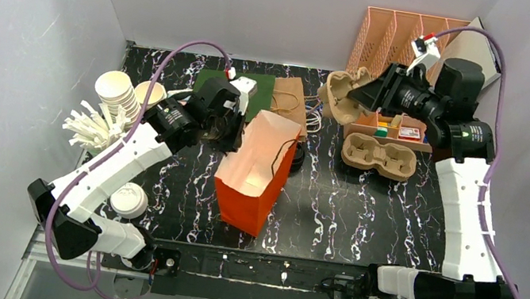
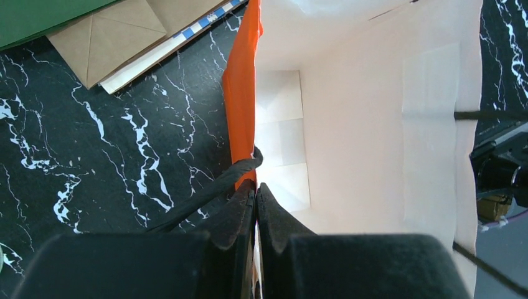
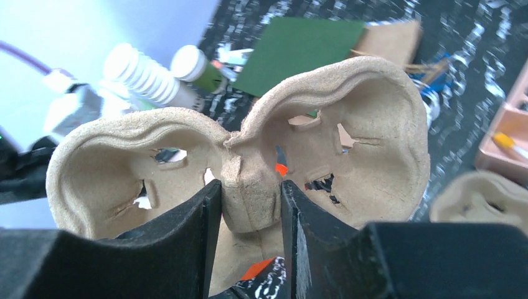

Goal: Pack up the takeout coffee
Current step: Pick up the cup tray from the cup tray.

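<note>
L gripper (image 2: 256, 190) pinches rim of the orange bag (image 2: 240, 93). R gripper (image 3: 249, 194), right of bag, squeezes a brown cup tray (image 3: 373, 156).

Orange bag (image 1: 242, 194) mouth wide open, left gripper (image 2: 256, 194) on its rim, black handle (image 1: 282, 151) across

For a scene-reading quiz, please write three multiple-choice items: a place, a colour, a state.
1. The pulp cup carrier not in the right gripper lies: A on a cup stack; B on the table, right of the paper bag; C inside that bag.
2. The bag's outside is: A green; B orange; C blue.
3. The left gripper is: A open; B holding a cup; C shut on the bag's rim.
B, it rests on the tabletop; B, the orange wall shows; C, shut fingers pinch the rim.
</note>
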Available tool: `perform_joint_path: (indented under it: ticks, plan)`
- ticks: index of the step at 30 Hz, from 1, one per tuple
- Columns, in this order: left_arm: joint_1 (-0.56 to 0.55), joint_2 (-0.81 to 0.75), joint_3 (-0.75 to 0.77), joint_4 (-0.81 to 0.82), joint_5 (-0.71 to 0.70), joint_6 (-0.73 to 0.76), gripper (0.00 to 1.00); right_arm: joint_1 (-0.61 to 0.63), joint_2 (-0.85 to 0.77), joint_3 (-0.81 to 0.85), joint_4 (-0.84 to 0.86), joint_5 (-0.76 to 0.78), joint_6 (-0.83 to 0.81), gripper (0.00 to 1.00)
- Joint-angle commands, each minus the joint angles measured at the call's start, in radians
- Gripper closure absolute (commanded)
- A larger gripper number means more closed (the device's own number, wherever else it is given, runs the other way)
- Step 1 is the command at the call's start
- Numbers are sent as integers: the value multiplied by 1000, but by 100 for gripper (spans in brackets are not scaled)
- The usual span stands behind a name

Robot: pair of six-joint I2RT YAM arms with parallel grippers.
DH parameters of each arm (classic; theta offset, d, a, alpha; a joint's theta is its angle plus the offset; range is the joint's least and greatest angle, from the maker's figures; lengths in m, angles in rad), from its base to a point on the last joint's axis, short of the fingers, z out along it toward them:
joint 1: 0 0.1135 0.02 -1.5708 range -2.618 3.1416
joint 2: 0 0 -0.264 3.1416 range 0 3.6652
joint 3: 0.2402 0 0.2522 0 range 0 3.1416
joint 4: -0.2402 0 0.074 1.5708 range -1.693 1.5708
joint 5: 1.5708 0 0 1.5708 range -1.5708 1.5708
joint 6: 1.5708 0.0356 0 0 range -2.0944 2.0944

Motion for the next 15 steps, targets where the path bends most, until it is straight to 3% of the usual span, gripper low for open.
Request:
perform_joint_path:
  ticks: [1,7,15]
  plan:
    - [2,-8,57,-49,59,66,97,9,0,65,145,-231,67,54]
    - [2,4,94,-81,93,106,92,111,56,138,191,-309,83,55]
    - [3,0,112,-113,31,118,72,318,132,179,221,-306,97,55]
